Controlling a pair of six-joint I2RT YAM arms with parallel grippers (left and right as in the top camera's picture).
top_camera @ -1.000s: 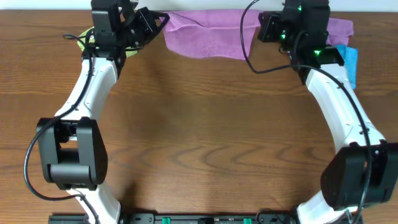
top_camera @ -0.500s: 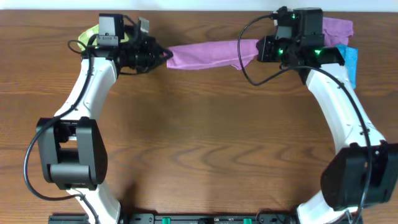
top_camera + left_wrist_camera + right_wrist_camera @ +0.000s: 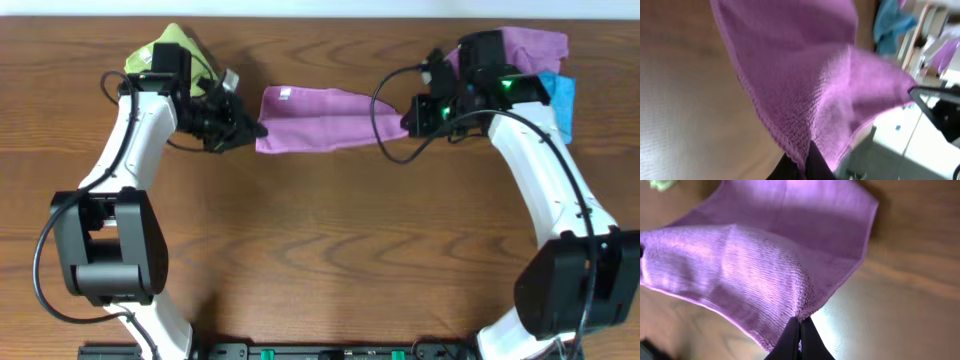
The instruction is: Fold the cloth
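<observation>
Lilac cloth [image 3: 315,105] hangs stretched between left tool [image 3: 256,129] and right tool [image 3: 408,121], each clamped on an end. Best lowered level and taut onto the worktop [image 3: 320,230].

Pinched corners of the cloth [image 3: 315,118] hidden; blue cloth [image 3: 564,96] partly behind right arm [image 3: 542,162].
</observation>
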